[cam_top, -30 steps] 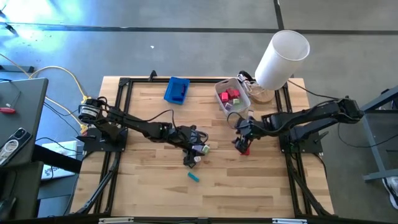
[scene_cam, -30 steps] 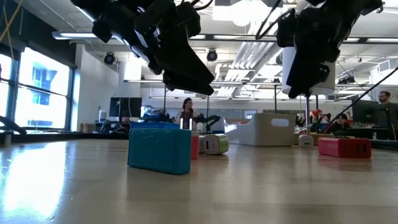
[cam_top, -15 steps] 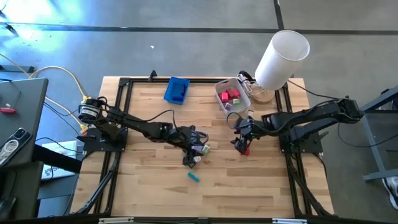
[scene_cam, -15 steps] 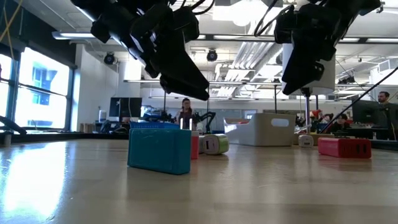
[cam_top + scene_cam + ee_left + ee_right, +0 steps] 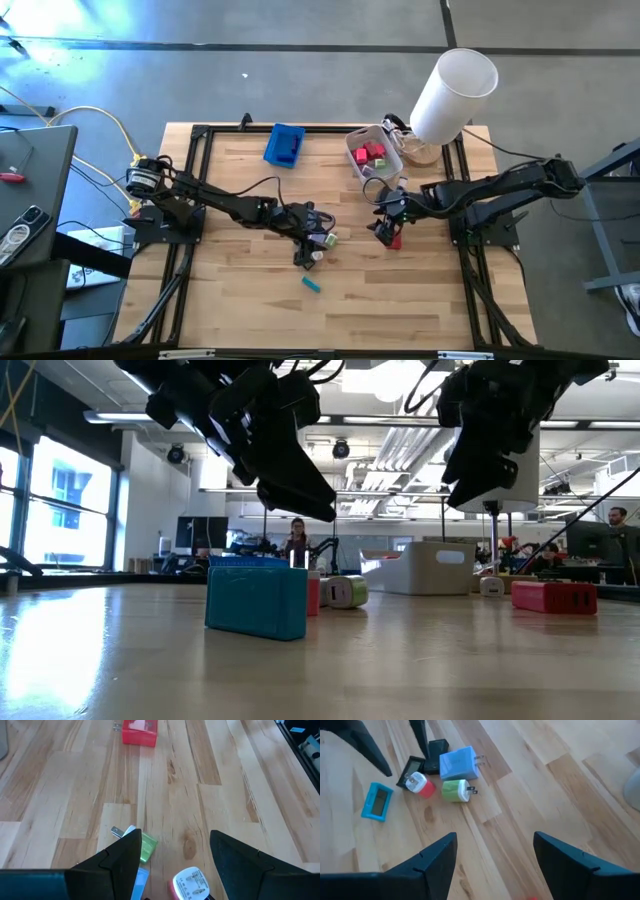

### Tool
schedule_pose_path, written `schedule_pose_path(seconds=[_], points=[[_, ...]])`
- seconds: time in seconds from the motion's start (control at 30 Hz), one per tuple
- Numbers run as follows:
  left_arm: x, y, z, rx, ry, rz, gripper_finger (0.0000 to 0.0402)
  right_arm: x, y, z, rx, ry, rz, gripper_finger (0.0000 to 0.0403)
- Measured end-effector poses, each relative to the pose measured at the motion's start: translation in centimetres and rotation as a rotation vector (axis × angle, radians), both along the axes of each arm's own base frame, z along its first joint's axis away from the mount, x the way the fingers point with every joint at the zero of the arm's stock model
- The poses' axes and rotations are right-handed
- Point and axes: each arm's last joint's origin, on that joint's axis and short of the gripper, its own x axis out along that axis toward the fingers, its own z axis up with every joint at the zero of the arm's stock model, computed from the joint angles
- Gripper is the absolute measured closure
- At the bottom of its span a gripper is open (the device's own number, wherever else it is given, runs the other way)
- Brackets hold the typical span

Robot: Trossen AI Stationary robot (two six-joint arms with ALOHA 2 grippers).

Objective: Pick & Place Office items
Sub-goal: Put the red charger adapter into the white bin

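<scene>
Hovering apart, left tool (image 5: 172, 855) and right tool (image 5: 492, 857) both open, empty; red block (image 5: 392, 241) half-hidden.

On the wooden tabletop (image 5: 250, 300) lay one teal rectangular block (image 5: 376, 801), one blue plug-in charger (image 5: 458, 762), one green charger (image 5: 455, 790), one red-and-white piece (image 5: 420, 785), two black pieces (image 5: 438, 748) and one red block (image 5: 139, 731). One blue rectangular tray (image 5: 285, 145) and one translucent white bin (image 5: 374, 157) stood there; the pieces inside the bin could not be counted.
</scene>
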Motion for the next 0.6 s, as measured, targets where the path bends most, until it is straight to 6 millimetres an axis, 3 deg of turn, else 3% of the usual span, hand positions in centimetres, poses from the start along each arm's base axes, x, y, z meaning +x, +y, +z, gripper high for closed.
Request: schedule_pose_path(seconds=[0.43,0.6], points=[[0.01,0.00,0.02,-0.003,-0.002,0.002,0.0174,0.01,-0.08,0.01,-0.025,-0.002,-0.013,0.0150],[0.01,0.00,0.02,-0.003,-0.002,0.001,0.0174,0.04,-0.13,0.04,-0.037,-0.008,-0.025,0.0114]])
